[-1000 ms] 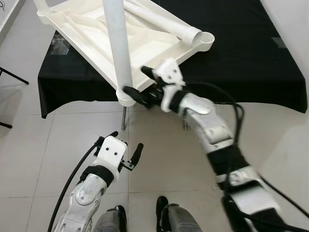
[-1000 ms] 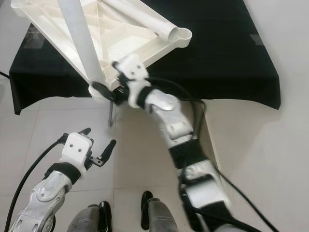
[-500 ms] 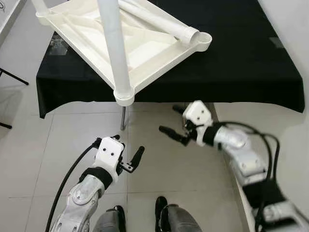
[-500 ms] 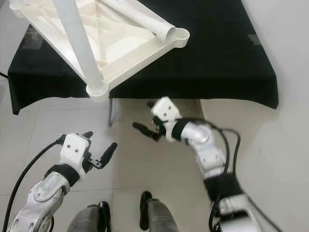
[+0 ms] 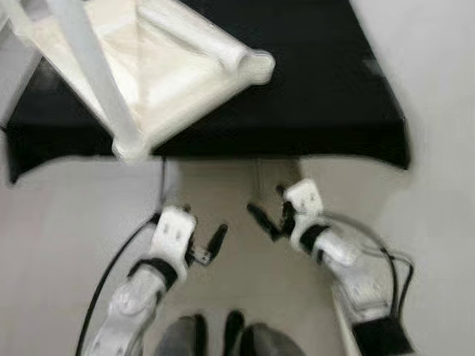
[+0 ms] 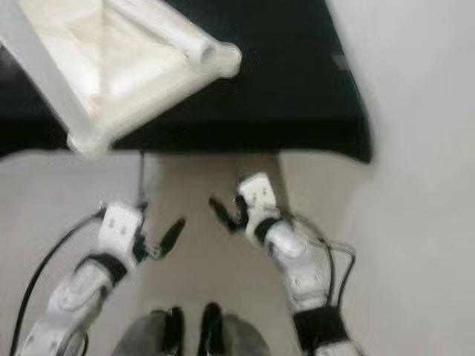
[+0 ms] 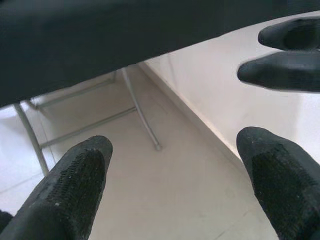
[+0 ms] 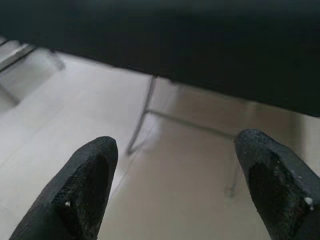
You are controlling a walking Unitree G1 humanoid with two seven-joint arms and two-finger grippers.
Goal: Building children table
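Since a second ago my right gripper (image 5: 267, 213) has come off the near corner of the tabletop and dropped low in front of me, fingers spread wide and empty; my left gripper (image 5: 199, 241) hangs just beside it on the left, equally wide and empty, and both are well below the work; the whole picture has also shifted and blurred, which I put down to my head moving rather than the furniture.

Nearest are my own dark shoes (image 5: 215, 334) on the pale tiled floor (image 5: 59, 237); beyond the grippers stands the long table draped in black cloth (image 5: 326, 96), its thin grey metal legs (image 7: 142, 112) showing under the hem; a pale wall (image 5: 438, 111) closes the right side.

On the left part of that cloth lies the white plastic children's tabletop, upside down (image 5: 159, 89), its near corner overhanging the edge; one white round plastic leg (image 5: 93, 74) stands up from that corner socket, and a second white tubular leg (image 5: 197, 33) lies across the ribbed underside towards the far right corner socket.

I judge the moulded plastic light, stiff and rather slick; I would take the loose leg around its middle; the upright leg and the overhang stand in the way, so a careless push could tip or slide the top.
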